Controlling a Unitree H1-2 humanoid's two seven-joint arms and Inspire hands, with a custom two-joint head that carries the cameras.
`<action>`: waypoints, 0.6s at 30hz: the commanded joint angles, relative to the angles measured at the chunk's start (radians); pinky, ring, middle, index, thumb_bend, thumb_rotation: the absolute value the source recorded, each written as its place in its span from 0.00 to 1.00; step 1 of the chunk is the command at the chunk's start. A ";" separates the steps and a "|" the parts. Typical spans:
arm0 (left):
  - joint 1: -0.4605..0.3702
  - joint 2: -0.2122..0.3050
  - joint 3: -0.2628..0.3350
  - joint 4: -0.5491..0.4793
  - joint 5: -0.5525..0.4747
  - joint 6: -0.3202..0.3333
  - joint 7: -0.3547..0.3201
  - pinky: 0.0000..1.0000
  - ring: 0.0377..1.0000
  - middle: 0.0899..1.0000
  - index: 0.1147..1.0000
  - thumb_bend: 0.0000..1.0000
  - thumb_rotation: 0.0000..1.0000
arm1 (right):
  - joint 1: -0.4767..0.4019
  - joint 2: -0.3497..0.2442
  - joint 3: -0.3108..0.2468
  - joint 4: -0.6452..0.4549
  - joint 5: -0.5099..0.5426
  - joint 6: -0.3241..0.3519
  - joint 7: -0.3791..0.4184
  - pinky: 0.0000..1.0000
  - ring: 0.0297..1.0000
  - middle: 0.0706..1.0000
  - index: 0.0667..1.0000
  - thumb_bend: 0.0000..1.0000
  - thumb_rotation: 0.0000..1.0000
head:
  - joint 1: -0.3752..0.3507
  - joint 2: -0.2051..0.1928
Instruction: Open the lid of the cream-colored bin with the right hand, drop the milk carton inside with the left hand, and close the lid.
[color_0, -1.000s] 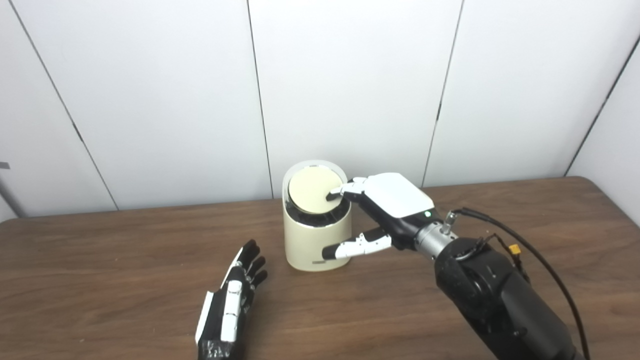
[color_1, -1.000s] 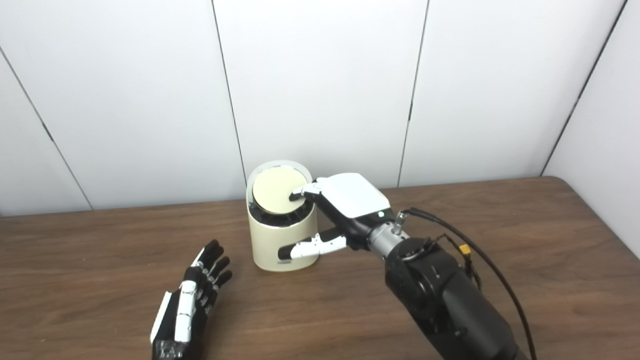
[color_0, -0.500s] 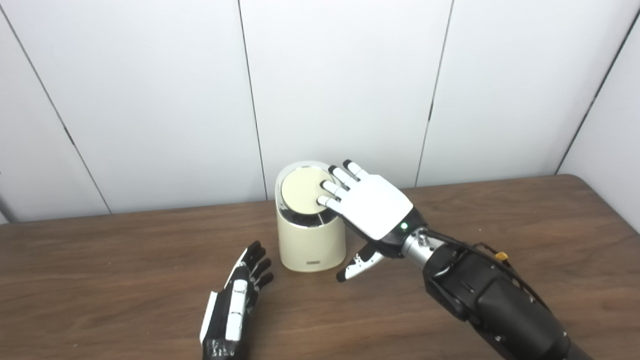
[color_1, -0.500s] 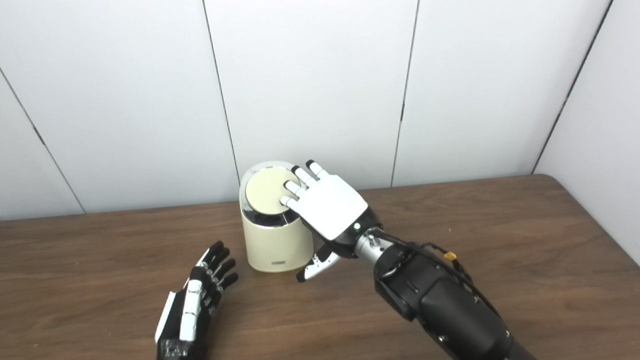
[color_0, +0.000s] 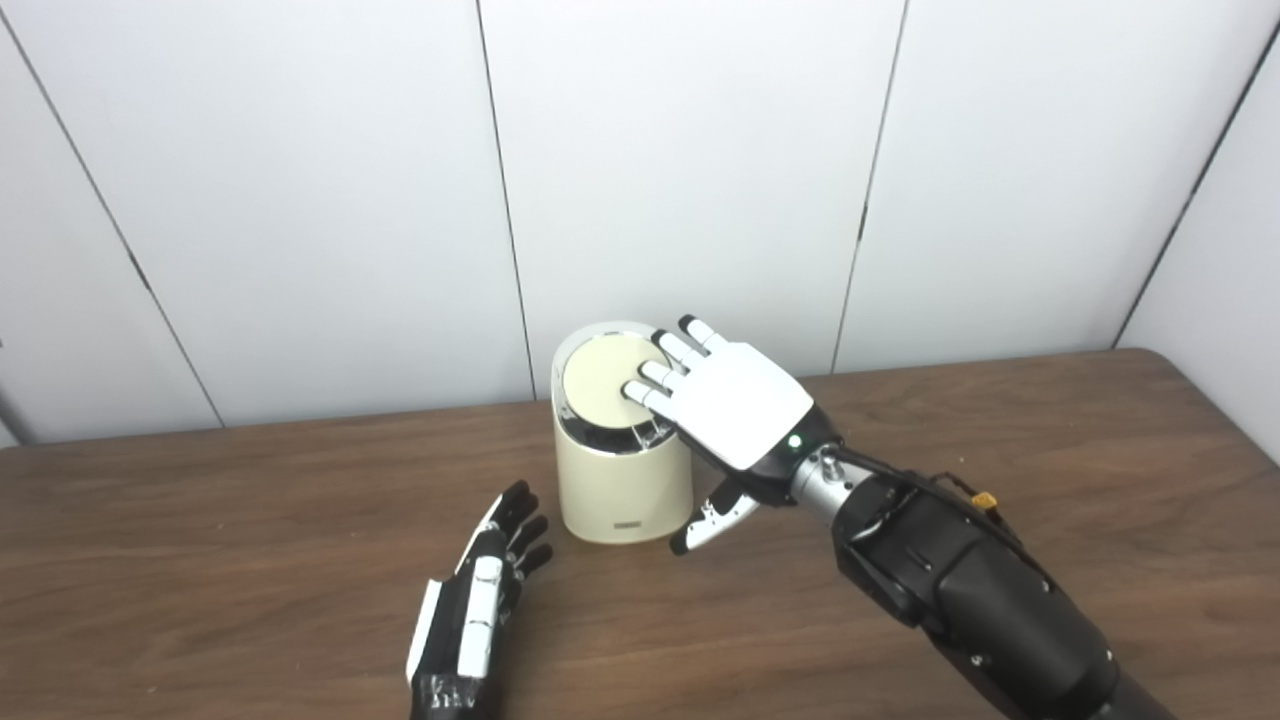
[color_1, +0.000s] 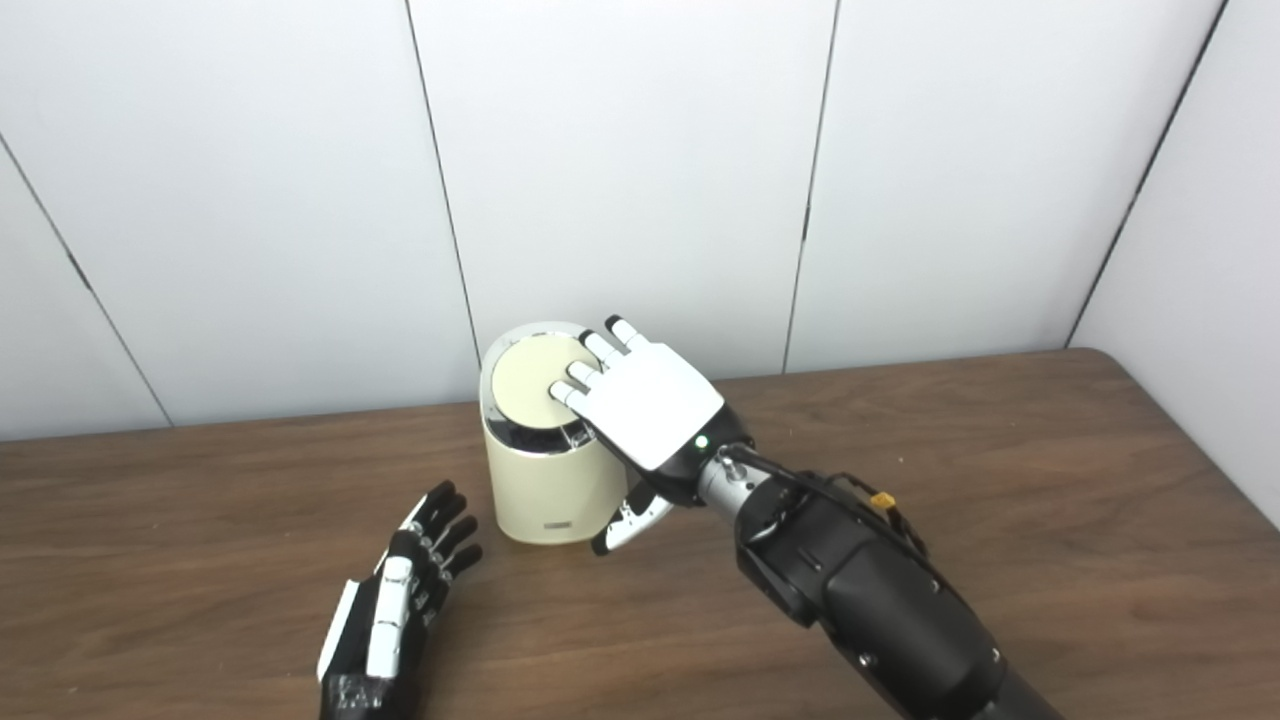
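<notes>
One bin: a cream cylinder (color_0: 622, 480) with rounded lower edge, a shiny metal ring round the top and a small dark label low on its front.
Lid: a flat cream disc (color_0: 600, 384) set inside the ring, down on the bin, its face tilted a little toward the camera.
Count: one bin, one lid, two hands; no milk carton shows in either view.
Bin axis: long axis vertical, upright, lid uppermost.
Bin place: on the brown table (color_0: 1050, 440), near the back edge, a little left of centre, just before the white panelled wall (color_0: 700, 180).
Right hand: white-backed (color_1: 648, 405), palm down, fingers straight and spread; it grips nothing.
Right fingers: the tips (color_0: 636, 391) lie over the right part of the lid; whether they press it or hover just above cannot be told.
Right thumb: it hangs down (color_0: 712, 518) just beside the bin's lower right side, tip close above the table.
Right arm: black, it comes in from the lower right corner (color_0: 980, 590).
Left hand: black and white (color_0: 482, 600), lying on the table before the bin and to its left, apart from it, fingers stretched toward the bin and slightly parted, holding nothing.
</notes>
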 joint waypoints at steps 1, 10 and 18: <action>-0.036 -0.011 -0.002 -0.007 -0.001 -0.047 -0.006 0.86 0.90 0.92 0.95 0.62 0.91 | -0.020 -0.004 -0.007 0.003 0.000 -0.015 0.038 1.00 0.97 0.89 0.85 0.77 0.72 | 0.000 0.002; -0.028 -0.008 -0.002 -0.022 -0.001 -0.039 -0.005 0.86 0.90 0.92 0.95 0.62 0.90 | 0.016 0.027 -0.072 -0.008 0.067 -0.020 -0.141 0.98 0.95 0.88 0.82 0.76 0.67 | 0.003 0.010; -0.024 -0.005 0.000 -0.027 -0.002 -0.030 -0.005 0.86 0.90 0.92 0.95 0.62 0.90 | 0.013 0.131 -0.182 -0.050 0.085 0.043 -0.289 1.00 1.00 0.98 0.97 0.67 0.68 | 0.000 0.014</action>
